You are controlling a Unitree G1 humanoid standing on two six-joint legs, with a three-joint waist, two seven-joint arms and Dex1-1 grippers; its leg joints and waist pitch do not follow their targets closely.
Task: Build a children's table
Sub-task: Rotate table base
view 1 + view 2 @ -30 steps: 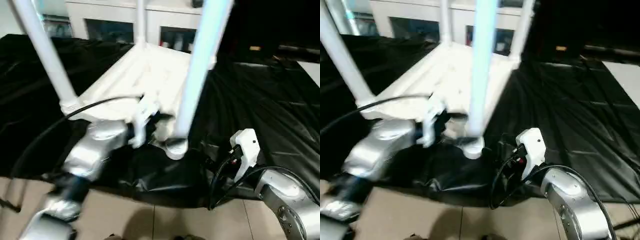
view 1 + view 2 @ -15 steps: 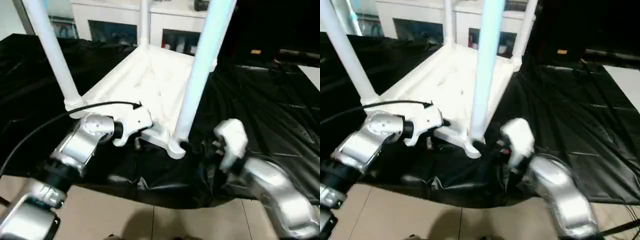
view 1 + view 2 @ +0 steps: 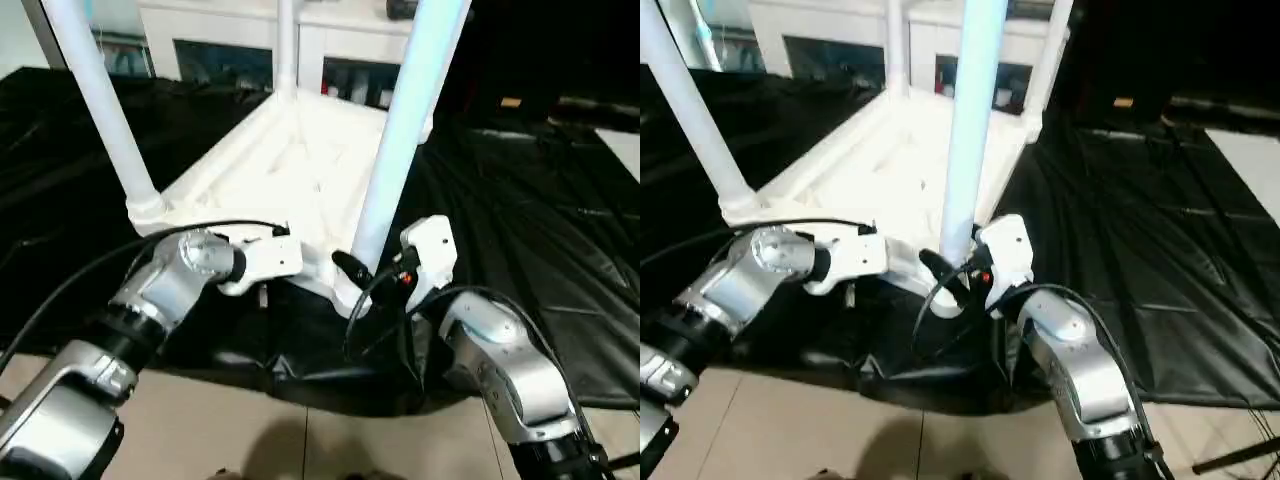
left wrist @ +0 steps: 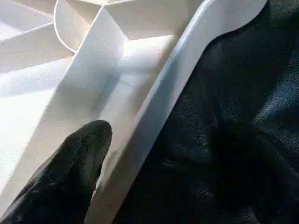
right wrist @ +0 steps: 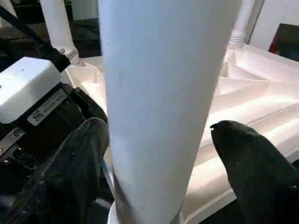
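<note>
Legs (image 3: 398, 140): four upright | tabletop (image 3: 290, 170): one | tools: two

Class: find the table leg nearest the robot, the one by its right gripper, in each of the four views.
Left eye: leg right of centre.
Right eye: centre.
Left wrist: not in it.
Right wrist: centre, between the fingers.
Shared landmark: tabletop, ribbed underside up.

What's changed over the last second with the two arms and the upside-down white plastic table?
The right gripper has swung in from the side and now brackets the near tapered white tube leg, fingers open on either side. The left gripper has dropped to the white ribbed tabletop near edge. The tabletop and the other legs are unchanged.
</note>
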